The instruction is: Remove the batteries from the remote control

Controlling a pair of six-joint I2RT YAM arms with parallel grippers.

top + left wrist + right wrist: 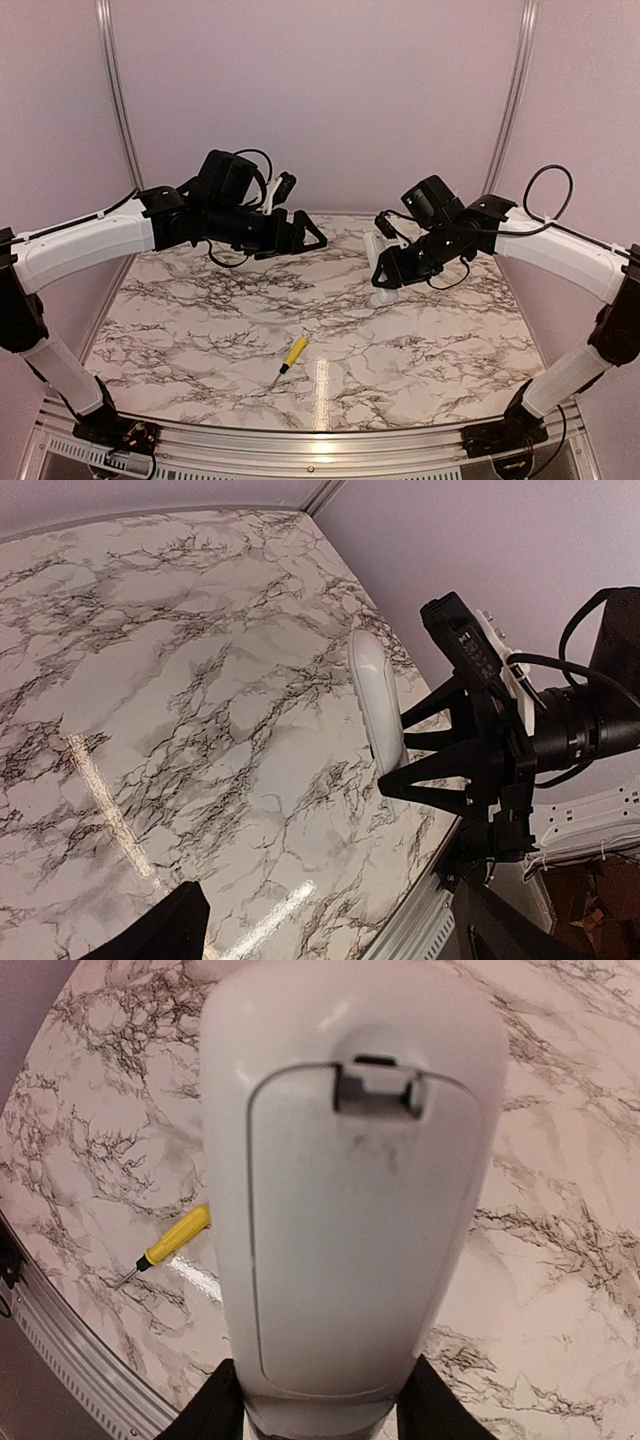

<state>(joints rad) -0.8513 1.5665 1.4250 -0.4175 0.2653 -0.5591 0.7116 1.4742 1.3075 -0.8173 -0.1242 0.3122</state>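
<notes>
Above table [200,320], left gripper [305,235] hangs spread wide, empty, facing right gripper [392,270], which clamps remote [350,1210] upright mid-air, presumably presenting it for opening. Cover [360,1260] on, so batteries hidden inside. Screwdriver [292,353] lies on table, untouched.

No readable txt, brand or nos. in my views. Back of the remote control [350,1210] & its cover [360,1280] are plain white, the screwdriver [293,352] handle plain yellow. Tiny marks on the black module [468,645] at my right wrist are too blurred to read.
</notes>
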